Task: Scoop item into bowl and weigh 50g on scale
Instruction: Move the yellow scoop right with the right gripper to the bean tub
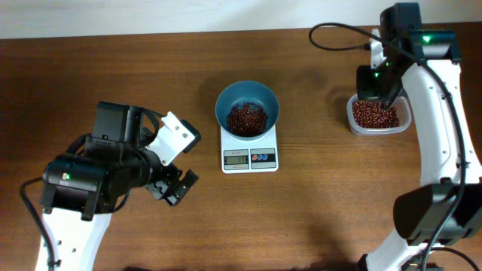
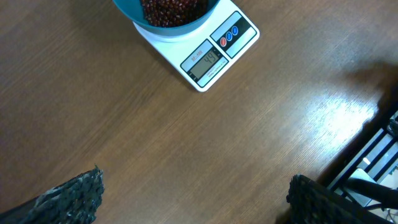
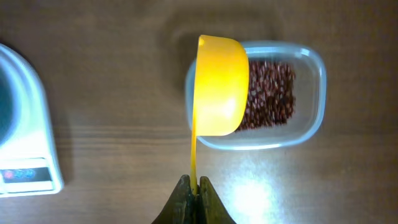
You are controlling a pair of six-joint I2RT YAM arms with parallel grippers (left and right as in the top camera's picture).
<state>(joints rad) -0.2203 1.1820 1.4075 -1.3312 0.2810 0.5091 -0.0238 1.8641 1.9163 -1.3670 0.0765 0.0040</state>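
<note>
Right wrist view: the right gripper (image 3: 193, 200) is seen clamped tight on the thin handle of a yellow scoop (image 3: 217, 87), jaws pinched together around it. The scoop's cup is held over the left end of a clear tub (image 3: 314, 81), so some of the beans (image 3: 273, 93) in there are covered. Only the cup's back is shown, so what's inside can't be made out. The scale (image 3: 28, 130) is cut off at the left of that shot, display blurred.

From the left wrist, the left gripper (image 2: 193, 202) is spread wide above bare table (image 2: 186, 143), with nothing held and most of it out of shot. Further out, the scale's display seems to read 49, and the bowl (image 2: 146, 15) is cropped at the top.

Overhead, the left arm is held high near the table's front left, gripper aimed toward the scale. The right arm is stretched along the right edge and bent over the tub. The bowl is sat on the scale mid-table with a heap of beans in it. The tub is parked toward the far right corner, well apart from the scale.
</note>
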